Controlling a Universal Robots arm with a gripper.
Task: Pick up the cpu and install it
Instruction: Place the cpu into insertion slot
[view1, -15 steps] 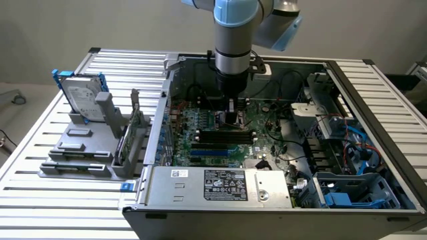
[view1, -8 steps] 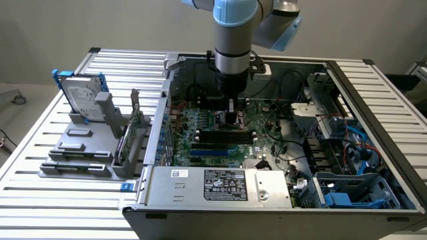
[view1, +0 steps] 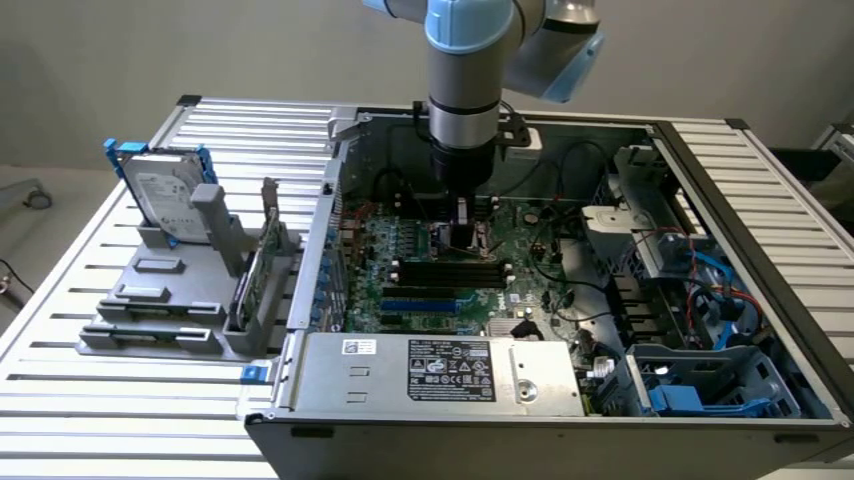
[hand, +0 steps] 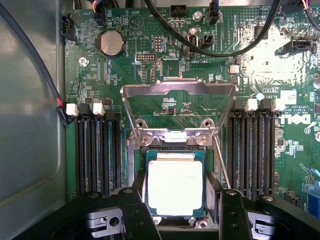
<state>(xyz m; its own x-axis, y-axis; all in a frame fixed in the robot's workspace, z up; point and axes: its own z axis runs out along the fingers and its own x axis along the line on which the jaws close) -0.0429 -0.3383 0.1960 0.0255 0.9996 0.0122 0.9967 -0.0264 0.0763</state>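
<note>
Gripper over the socket
The gripper (hand: 177, 210) stands closed, its fingers (hand: 134, 212) gripping the cpu (hand: 175, 184) lying in the motherboard (hand: 165, 75) socket.

Soft, even room light falls from above, so the slatted table (view1: 80, 330) shows only faint shadows. Inside the computer case (view1: 747, 300) it is dimmer. Up close, the chip (hand: 175, 186) glares nearly white, and the black fingers (hand: 134, 215) look blurred.

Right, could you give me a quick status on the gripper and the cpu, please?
Gripper closed, fingers gripping either side of the cpu. Cpu lying flat in the motherboard socket. Socket retention frame flipped up, nothing lying across the chip.
</note>
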